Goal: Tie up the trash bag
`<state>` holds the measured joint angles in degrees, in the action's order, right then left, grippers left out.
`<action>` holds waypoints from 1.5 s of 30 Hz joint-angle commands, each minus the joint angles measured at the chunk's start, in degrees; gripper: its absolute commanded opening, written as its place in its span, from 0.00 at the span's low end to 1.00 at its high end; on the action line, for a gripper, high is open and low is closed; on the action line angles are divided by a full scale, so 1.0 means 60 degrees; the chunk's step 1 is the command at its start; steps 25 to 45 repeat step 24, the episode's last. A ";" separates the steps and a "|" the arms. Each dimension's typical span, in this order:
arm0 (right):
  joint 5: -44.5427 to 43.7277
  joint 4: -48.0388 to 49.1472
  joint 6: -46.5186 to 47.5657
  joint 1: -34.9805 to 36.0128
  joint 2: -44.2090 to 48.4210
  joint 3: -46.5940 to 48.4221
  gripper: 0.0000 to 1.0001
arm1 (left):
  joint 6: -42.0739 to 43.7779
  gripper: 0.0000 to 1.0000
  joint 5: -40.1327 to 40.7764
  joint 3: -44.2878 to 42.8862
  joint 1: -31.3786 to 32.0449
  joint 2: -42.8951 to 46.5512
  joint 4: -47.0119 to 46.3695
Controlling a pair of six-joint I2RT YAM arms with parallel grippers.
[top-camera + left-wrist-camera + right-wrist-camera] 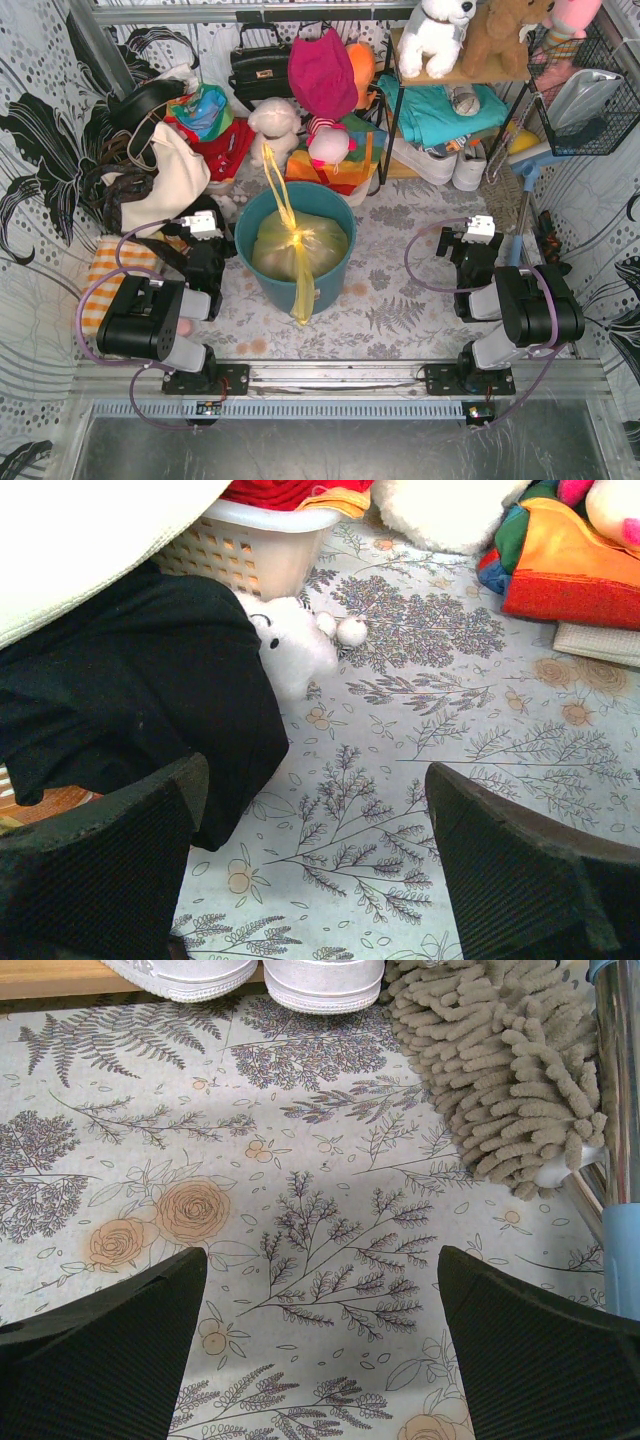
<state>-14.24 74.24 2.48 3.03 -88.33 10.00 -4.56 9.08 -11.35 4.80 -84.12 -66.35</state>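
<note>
Left claw (315, 870) and right claw (320, 1345) spread, empty. Trash bag (300, 250) sits between them, tails running near-far; I judge left closer.

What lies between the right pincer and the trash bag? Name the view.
Top view: floral tablecloth, a loop of purple cable and the teal bin's wall lie between right pincer and trash bag.
</note>
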 commanded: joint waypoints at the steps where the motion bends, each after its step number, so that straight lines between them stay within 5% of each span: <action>1: 0.0103 0.0430 0.0038 -0.0036 -0.0014 0.0091 0.97 | -0.0047 0.98 0.0116 -0.0100 -0.0053 -0.0011 -0.0573; 45: 0.0115 0.0423 0.0039 -0.0036 -0.0014 0.0099 0.97 | -0.0017 0.98 0.0125 -0.0090 -0.0053 -0.0015 -0.0604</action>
